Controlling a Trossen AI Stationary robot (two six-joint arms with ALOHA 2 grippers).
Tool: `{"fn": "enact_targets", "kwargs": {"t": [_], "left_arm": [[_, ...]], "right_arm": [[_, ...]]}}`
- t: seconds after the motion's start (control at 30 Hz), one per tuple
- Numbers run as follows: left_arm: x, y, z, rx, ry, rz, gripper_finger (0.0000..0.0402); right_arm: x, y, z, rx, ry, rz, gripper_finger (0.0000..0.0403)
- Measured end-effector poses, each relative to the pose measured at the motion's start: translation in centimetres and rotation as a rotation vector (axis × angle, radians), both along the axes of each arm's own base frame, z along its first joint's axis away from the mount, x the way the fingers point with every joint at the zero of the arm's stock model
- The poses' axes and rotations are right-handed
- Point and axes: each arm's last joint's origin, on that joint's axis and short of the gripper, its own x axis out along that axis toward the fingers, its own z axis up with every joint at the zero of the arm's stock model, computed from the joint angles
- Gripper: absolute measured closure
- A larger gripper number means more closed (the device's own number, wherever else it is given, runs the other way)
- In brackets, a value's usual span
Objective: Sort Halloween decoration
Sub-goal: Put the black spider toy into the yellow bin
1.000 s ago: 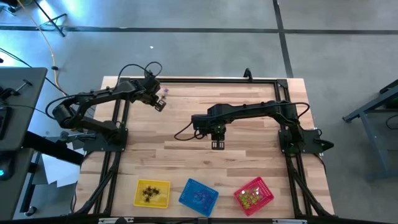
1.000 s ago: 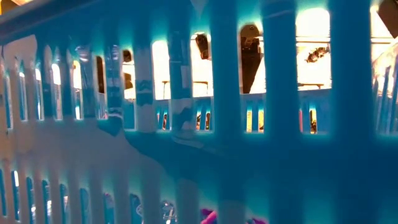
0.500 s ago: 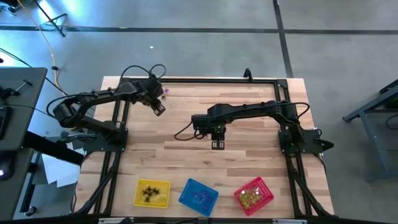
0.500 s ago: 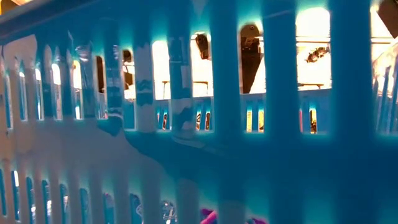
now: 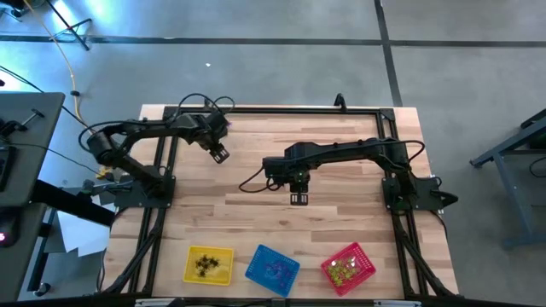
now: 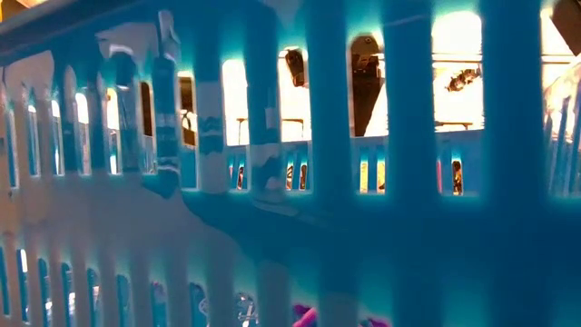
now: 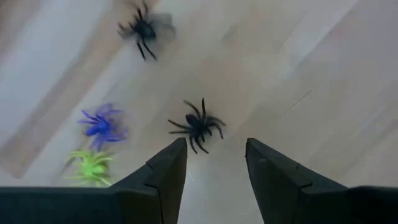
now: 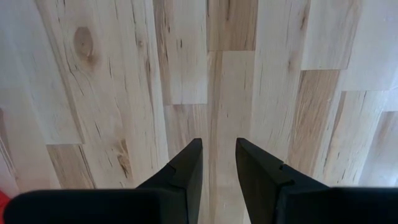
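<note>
Black spider lies before the open left pincer, blurred purple spider beside, perhaps moving.

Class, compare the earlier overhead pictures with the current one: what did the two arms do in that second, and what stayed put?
The left gripper swung from the table's far edge a little inward; its fingers now stand open over a black spider, with nothing held. The right gripper stayed mid-table, and the yellow basket, blue basket and red basket did not move.
</note>
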Motion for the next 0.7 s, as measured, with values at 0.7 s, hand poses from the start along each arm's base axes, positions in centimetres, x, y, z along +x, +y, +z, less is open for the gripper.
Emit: {"fn": "enact_targets", "kwargs": {"t": [0.7], "left_arm": [[0.3, 0.7, -2.8, -0.063, 0.086, -0.035, 0.0255]], "right_arm": [[0.3, 0.0, 0.0, 0.0, -0.027, 0.019, 0.0311]]}}
